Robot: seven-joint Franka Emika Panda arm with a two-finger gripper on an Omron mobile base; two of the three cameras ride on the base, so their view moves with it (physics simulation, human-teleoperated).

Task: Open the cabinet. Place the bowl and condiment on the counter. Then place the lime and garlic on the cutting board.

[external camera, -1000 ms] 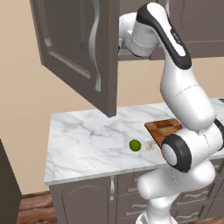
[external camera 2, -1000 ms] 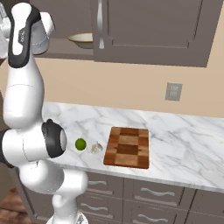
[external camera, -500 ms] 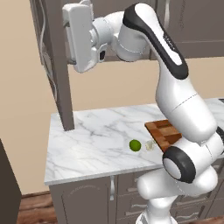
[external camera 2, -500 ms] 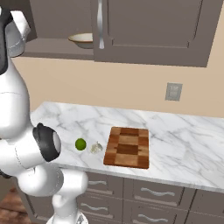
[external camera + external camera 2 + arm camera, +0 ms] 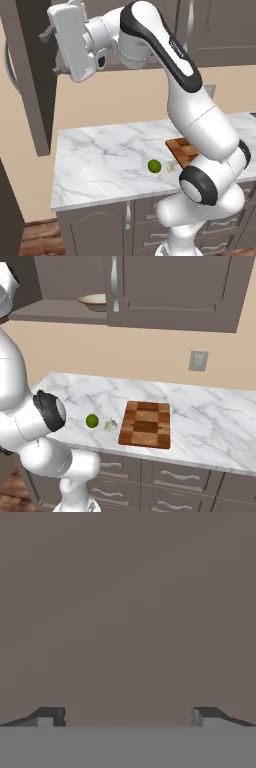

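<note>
The cabinet's (image 5: 175, 291) left door (image 5: 27, 75) stands swung wide open and shows nearly edge-on. My gripper (image 5: 52, 50) is high at the left, open, with its fingers facing the door's inner face. In the hand view the gripper (image 5: 127, 716) is spread with nothing between its fingers, in front of a flat grey-brown panel (image 5: 128, 612). The bowl (image 5: 95, 302) sits on the open shelf. The lime (image 5: 91, 420) and garlic (image 5: 110, 425) lie side by side on the counter (image 5: 210, 421), just left of the cutting board (image 5: 146, 424). The condiment is out of view.
The cabinet's right door is closed, with a long silver handle (image 5: 115, 281). A wall socket (image 5: 198, 361) sits above the counter. Lower cabinets with drawers (image 5: 175, 476) run below the slab. My arm's elbow (image 5: 200, 182) hangs over the counter's front edge near the lime (image 5: 154, 165).
The door has swung further open to the left, and my hand has followed it leftward, turning toward the door's inner face. The lime, garlic and board have not moved.
</note>
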